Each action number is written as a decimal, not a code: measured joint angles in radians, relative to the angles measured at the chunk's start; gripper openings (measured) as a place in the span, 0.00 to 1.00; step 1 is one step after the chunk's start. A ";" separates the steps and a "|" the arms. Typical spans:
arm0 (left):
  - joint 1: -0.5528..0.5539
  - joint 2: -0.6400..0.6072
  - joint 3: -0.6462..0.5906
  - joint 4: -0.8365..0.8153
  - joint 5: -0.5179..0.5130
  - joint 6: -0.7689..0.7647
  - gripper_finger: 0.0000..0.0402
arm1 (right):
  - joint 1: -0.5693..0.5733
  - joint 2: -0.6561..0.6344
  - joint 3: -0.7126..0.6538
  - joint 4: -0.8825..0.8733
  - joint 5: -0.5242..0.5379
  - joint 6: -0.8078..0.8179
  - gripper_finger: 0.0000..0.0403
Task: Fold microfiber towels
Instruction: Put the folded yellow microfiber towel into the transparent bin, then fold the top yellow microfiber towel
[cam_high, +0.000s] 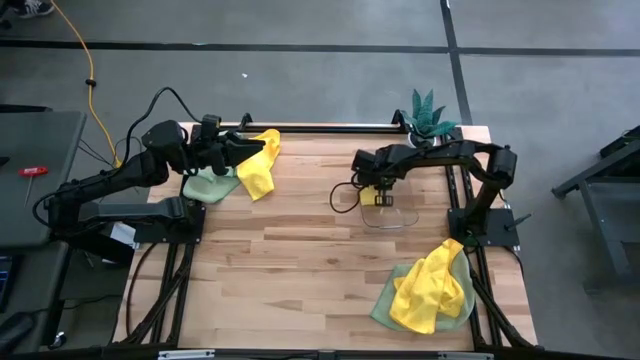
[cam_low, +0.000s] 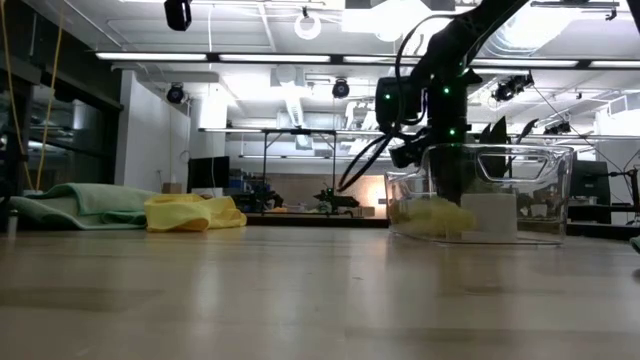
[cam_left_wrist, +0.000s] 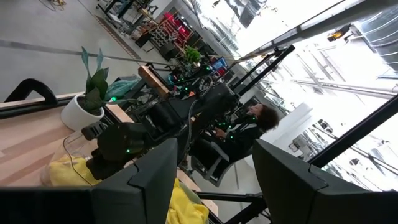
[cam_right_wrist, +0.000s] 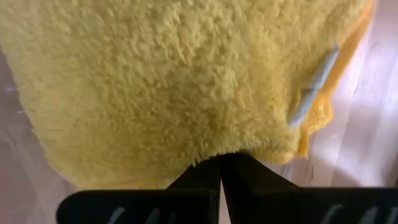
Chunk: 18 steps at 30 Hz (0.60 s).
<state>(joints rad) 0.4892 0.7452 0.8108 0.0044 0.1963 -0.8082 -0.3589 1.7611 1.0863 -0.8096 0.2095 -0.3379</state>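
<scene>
With its fingers clenched, right hand (cam_high: 383, 196) reaches into clear bin (cam_low: 480, 195), folded yellow towel (cam_right_wrist: 174, 87) just ahead of its tips, apparently being tucked in for storage; left hand (cam_high: 243, 147), fingers spread, hovers beside towel pile (cam_high: 240, 172).

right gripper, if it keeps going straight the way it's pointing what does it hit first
Most likely the folded yellow towel lying in the clear container. The right gripper, fingers shut, points straight at it, with its tips at the towel's edge; whether they touch yet is unclear.
</scene>
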 joint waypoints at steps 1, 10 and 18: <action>0.000 0.000 0.000 0.000 0.000 0.000 0.49 | 0.002 0.000 0.000 -0.002 0.000 0.005 0.00; 0.000 0.000 0.000 0.000 0.000 0.000 0.49 | -0.008 -0.161 0.000 -0.128 0.109 0.062 0.00; -0.001 0.001 0.000 -0.015 0.002 0.055 0.49 | 0.039 -0.478 -0.055 0.097 -0.031 0.388 0.00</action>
<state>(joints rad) 0.4885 0.7460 0.8108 -0.0109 0.1986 -0.7536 -0.3202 1.2833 1.0312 -0.7127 0.1789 0.0504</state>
